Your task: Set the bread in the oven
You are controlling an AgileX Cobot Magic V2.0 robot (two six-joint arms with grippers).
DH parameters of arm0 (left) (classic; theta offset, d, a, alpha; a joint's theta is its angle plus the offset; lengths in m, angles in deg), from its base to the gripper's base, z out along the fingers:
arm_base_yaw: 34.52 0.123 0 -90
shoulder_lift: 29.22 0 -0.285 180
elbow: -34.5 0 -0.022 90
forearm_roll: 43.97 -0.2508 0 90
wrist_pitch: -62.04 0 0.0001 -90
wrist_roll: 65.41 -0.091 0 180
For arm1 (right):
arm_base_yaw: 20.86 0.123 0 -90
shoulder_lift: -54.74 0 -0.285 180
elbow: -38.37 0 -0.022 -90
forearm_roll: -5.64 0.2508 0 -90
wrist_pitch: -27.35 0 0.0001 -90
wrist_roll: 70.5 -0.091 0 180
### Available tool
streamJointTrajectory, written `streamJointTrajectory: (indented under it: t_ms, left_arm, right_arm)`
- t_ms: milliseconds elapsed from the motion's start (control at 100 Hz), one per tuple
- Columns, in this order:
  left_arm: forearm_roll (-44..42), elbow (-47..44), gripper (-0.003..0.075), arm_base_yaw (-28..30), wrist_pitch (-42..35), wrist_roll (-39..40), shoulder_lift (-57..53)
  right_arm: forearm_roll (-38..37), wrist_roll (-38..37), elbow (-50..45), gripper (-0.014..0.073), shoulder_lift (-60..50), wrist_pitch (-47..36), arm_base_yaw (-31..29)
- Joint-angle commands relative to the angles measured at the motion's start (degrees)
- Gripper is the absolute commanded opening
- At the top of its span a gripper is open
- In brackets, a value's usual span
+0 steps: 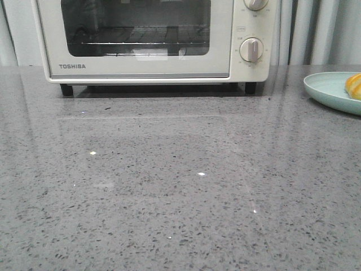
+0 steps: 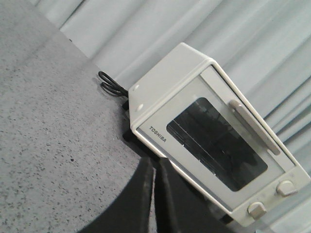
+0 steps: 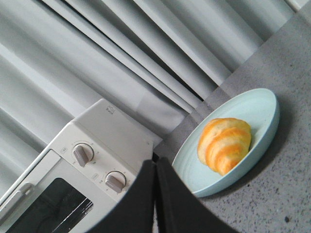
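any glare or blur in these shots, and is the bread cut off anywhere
Front view: glare streaks on the counter and oven window; bread cropped by the frame edge. Right wrist view: bread whole and sharp, shut right claw a dark blur. Left wrist view: left claw equally blurred.

1. The tabletop [image 1: 169, 192] looks like polished grey speckled stone, glossy enough to throw back small glints and a faint mirror of the oven.
2. The oven [image 1: 141, 70], at the far edge, has a smooth cream shell with a soft satin sheen; its door window [image 1: 135, 28] is dark, reflective glass.
3. A thin wire rack [image 1: 141, 40] inside looks metallic.
4. The knobs [image 1: 251, 49] look like smooth plastic.
5. The plate [image 3: 252, 114], near the far right corner, is pale teal, smooth and matt.
6. The bread [image 3: 224, 144] has a glazed, slightly shiny crust.
7. The curtain [image 3: 121, 53] behind is matt pleated cloth.
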Motion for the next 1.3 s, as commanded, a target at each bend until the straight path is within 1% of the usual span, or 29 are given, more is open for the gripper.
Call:
streamJointTrajectory:
  t_ms: [0,50,90,100,110,140,180,280,350,500,710,809,899,1069,1289]
  left_arm:
    - [-5.62,4.84,-0.0021,-1.19,1.95,-1.0,-0.42]
    - [-10.36,8.11,-0.0021,-1.61,5.74,-2.87,1.34]
    - [-13.87,11.61,-0.0021,-2.03,8.79,-4.96,3.57]
    - [-14.35,11.61,-0.0021,-2.03,9.13,-4.96,4.01]
    - [-15.21,13.13,-0.0021,-2.13,9.84,-5.63,4.97]
    - [-16.51,14.65,-0.002,-2.27,10.68,-6.97,7.02]
    - [-17.16,17.64,-0.002,-2.4,11.59,-9.02,9.97]
    - [-17.16,25.13,-0.0011,-2.96,13.12,-15.99,20.28]
    - [-16.77,30.09,0.0,-3.88,13.63,-18.58,27.61]
    - [-16.77,39.82,-0.0003,-7.27,13.63,-19.11,43.05]
    - [-16.77,53.59,-0.0021,-14.27,13.63,-25.47,58.83]
    - [-16.77,58.94,-0.0021,-17.27,13.3,-28.68,63.31]
    - [-16.88,62.54,-0.0021,-18.75,11.8,-28.63,66.63]
    - [-16.78,67.03,-0.0021,-19.1,8.63,-28.63,71.02]
    - [-16.78,72.47,-0.0021,-19.1,8.49,-28.63,76.96]
  right_arm:
    - [0.1,-0.13,2.19,-0.0048,-1.16,2.18,-0.02]
    - [-2.13,1.06,4.7,-0.0048,-1.07,7.88,-0.02]
    - [-6.39,2.19,7.48,-0.0048,-0.81,13.6,-0.02]
    - [-6.39,2.19,7.48,-0.0048,-0.81,13.6,-0.02]
    - [-8.05,3.03,8.29,-0.0048,-0.52,15.76,-0.02]
    - [-9.26,4.23,9.95,-0.0048,-0.36,17.79,-0.02]
    - [-10.96,7.06,12.25,-0.0048,0.38,20.98,-0.02]
    - [-11.11,16.45,17.46,-0.0048,2.75,26.12,-0.02]
    - [-11.11,19.84,20.44,-0.0048,4.35,28.38,-0.02]
    - [-11.11,20.32,23.54,-0.0048,6.39,29.51,-0.02]
    - [-11.11,20.41,23.79,-0.0048,6.39,29.51,-0.02]
    - [-11.11,20.41,23.79,-0.0048,6.39,29.51,-0.02]
    - [-11.11,20.41,23.79,-0.0048,6.39,29.51,-0.02]
    - [-11.11,20.41,23.79,-0.0048,6.39,29.51,-0.02]
    - [-11.11,20.41,23.79,-0.0048,6.39,29.51,-0.02]
